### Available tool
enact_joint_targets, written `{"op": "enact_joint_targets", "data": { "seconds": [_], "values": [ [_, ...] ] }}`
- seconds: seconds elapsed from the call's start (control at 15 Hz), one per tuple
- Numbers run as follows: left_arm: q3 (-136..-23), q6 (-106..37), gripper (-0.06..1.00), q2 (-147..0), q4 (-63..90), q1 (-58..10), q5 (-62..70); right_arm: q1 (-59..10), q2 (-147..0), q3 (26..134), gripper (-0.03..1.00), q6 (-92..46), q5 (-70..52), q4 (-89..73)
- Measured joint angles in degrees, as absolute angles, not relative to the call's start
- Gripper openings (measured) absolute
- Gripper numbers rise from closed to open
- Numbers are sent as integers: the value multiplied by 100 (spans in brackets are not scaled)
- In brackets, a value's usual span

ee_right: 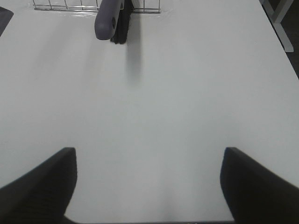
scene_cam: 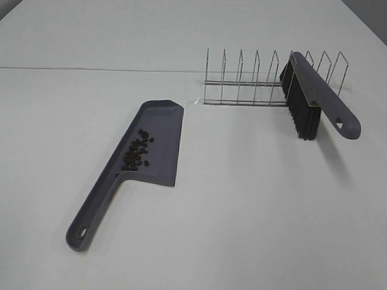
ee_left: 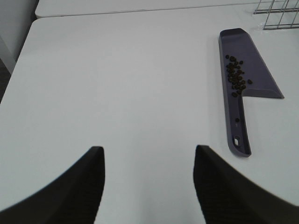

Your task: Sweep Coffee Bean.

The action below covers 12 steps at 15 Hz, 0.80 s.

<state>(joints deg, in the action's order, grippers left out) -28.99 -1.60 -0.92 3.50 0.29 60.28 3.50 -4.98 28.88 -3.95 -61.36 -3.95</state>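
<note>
A smooth matte white table [scene_cam: 254,236] fills the frame; at centre left lies a grey plastic dustpan [scene_cam: 152,140], flat-bladed, long-handled, with the coffee bean [scene_cam: 137,152] cluster heaped dark and oval on its blade; at upper right a black-bristled brush [scene_cam: 309,98] leans in a thin wire rack [scene_cam: 246,80]; my left gripper [ee_left: 148,175] and right gripper [ee_right: 148,182] both stand spread, empty, over bare tabletop.

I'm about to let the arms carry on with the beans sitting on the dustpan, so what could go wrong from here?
1. The coffee beans lie loose on the flat dustpan; lifting it by its handle tilted could spill them.
2. The brush rests in the wire rack; pulling it out carelessly might drag the rack.
</note>
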Motion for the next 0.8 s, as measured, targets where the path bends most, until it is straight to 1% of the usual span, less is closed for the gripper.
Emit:
{"op": "enact_joint_targets", "data": {
  "seconds": [0.4,0.6,0.8],
  "values": [
    [-2899,-160,55,17,350,23,6028,350,-481,2888,79,-395,-6136,-395],
    [-2899,-160,55,17,350,23,6028,350,-69,2888,79,-395,-6131,-401],
    [-2899,-160,55,17,350,-178,6028,350,40,2888,79,-395,-6131,-407]
  ]
}}
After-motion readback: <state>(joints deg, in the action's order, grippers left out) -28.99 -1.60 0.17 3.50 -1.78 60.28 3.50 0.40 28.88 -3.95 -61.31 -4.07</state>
